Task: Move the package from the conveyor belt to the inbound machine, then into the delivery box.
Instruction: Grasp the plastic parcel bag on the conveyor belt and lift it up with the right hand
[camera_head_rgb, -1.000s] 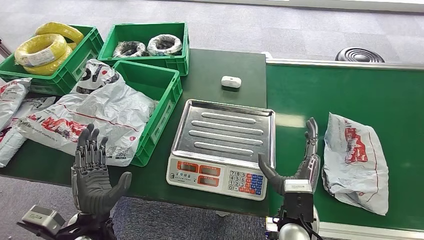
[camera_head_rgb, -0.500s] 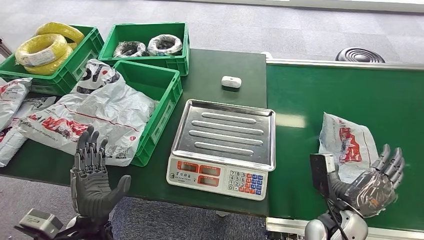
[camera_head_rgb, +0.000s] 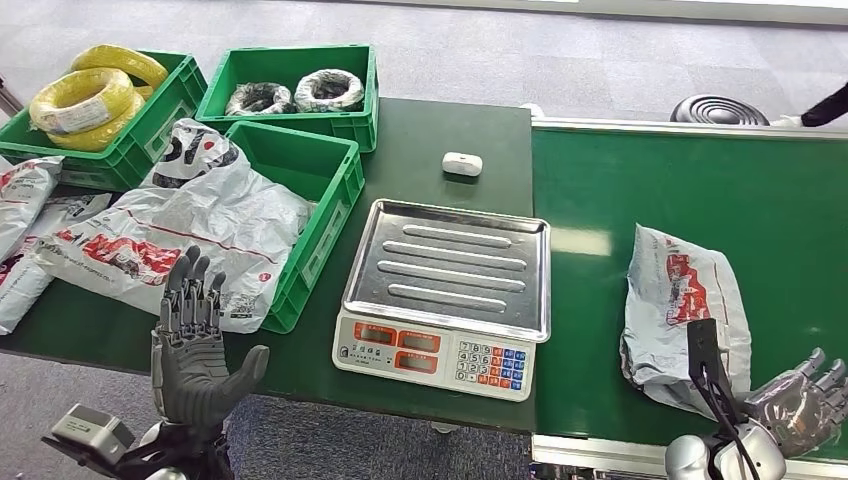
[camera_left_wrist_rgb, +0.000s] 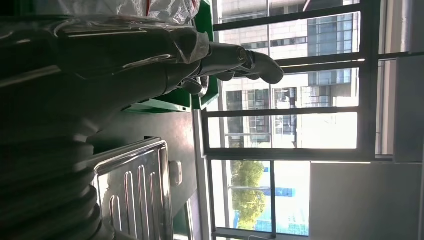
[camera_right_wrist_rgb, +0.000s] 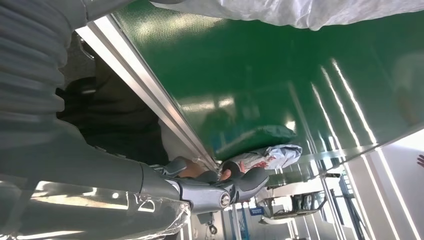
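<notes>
1. Your package (camera_head_rgb: 684, 312) lies flat on the conveyor belt (camera_head_rgb: 640, 180) — nothing of the task is done yet.
2. Your right hand (camera_head_rgb: 800, 405) sits low at the belt's near edge, just beside the package's near corner, fingers spread and holding nothing. Whether a fingertip touches the plastic, you can't tell from the head view, and the right wrist view does not settle it either.
3. Your left hand (camera_head_rgb: 195, 345) hovers upright in front of the bench (camera_head_rgb: 430, 130), fingers apart and empty, near the heap of bagged parcels (camera_head_rgb: 190, 235).
4. The inbound machine (camera_head_rgb: 450, 295) — the scale with its steel tray — stands bare between the belt and the green delivery box (camera_head_rgb: 330, 215).
5. Everything remains for you: grasp the package, set it on the tray, then carry it on into the delivery box.
</notes>
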